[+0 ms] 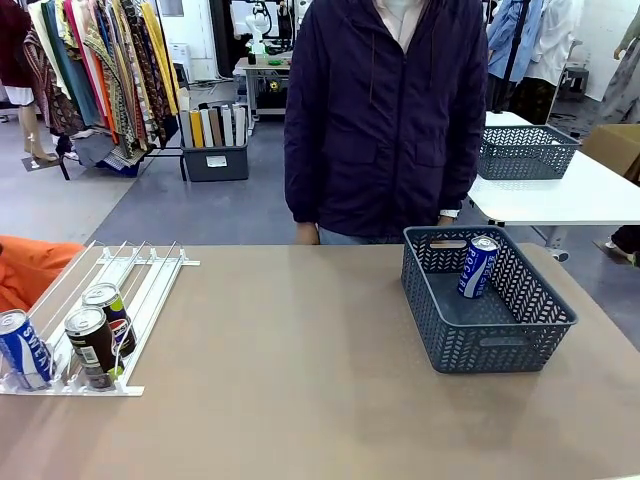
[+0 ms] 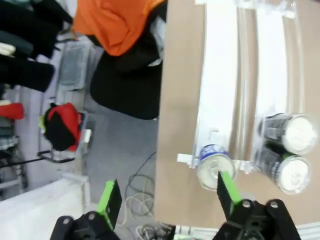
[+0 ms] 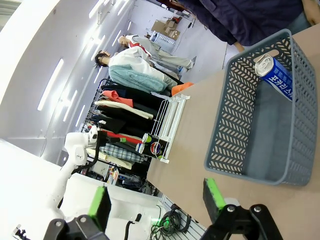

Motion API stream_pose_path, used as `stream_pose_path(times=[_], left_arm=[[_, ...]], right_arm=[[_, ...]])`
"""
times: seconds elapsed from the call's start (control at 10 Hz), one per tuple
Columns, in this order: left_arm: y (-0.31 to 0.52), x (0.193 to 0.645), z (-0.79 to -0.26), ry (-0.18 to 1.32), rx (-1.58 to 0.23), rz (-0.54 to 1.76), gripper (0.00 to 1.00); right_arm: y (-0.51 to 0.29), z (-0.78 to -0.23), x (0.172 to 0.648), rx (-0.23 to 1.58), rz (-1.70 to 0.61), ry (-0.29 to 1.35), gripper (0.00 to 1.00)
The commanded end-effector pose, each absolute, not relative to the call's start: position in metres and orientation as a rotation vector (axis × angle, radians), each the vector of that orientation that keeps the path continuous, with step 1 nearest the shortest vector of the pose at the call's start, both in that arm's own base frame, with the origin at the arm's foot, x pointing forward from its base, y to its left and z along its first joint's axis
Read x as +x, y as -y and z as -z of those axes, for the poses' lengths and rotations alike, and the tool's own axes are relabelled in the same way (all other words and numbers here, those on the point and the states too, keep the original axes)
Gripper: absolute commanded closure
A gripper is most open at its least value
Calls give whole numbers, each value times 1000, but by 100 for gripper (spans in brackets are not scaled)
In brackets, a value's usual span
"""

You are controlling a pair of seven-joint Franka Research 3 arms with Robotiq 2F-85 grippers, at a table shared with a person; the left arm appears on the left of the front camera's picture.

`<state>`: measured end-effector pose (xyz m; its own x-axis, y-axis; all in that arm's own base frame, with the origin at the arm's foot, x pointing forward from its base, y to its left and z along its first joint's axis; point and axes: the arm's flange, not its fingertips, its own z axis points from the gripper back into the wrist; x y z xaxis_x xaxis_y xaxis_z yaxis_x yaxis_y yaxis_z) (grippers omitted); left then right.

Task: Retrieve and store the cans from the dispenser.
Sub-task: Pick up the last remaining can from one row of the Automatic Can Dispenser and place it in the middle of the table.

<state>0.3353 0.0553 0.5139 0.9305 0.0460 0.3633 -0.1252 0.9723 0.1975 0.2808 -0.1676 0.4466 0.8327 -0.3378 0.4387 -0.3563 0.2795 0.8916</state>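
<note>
The dispenser (image 1: 140, 275) lies at the table's left front, and three cans stand at its low end: a blue-and-white one (image 1: 22, 348), a dark one (image 1: 92, 340) and a Pepsi one (image 1: 110, 312). In the left wrist view my left gripper (image 2: 167, 192) hangs open above the table's edge. One of its green fingertips (image 2: 227, 186) is just over the silver top of the blue can (image 2: 214, 167), and two dark cans (image 2: 292, 152) sit beside it on the rails (image 2: 220, 75). My right gripper (image 3: 156, 200) is open and holds nothing, short of the basket.
A dark grey mesh basket (image 1: 520, 340) at the right holds one blue can (image 1: 477, 266) leaning on its far wall; the right wrist view shows the basket (image 3: 235, 125) and the can (image 3: 275, 72) too. A person in a dark jacket (image 1: 385, 120) stands at the far edge. Orange cloth (image 1: 30, 265) lies left of the dispenser.
</note>
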Motion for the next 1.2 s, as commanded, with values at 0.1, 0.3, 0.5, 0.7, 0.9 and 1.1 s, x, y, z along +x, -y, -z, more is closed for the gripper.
stream_pose_path(times=[0.1,0.3,0.5,0.7,0.9,1.1], left_arm=[[-58,334,-516,393,200,-102,0],[-43,342,-509,316,122,17,0],[-53,346,-477,206,-26,-19,0],[-60,347,-448,128,-11,-92,0],[-63,352,-429,105,-29,-114,0],[-58,359,-414,54,-65,-86,0]], right_arm=[[167,-451,284,1334,-10,656,0],[167,-451,284,1334,-10,656,0],[167,-451,284,1334,-10,656,0],[167,-451,284,1334,-10,656,0],[167,-451,284,1334,-10,656,0],[167,-451,284,1334,-10,656,0]])
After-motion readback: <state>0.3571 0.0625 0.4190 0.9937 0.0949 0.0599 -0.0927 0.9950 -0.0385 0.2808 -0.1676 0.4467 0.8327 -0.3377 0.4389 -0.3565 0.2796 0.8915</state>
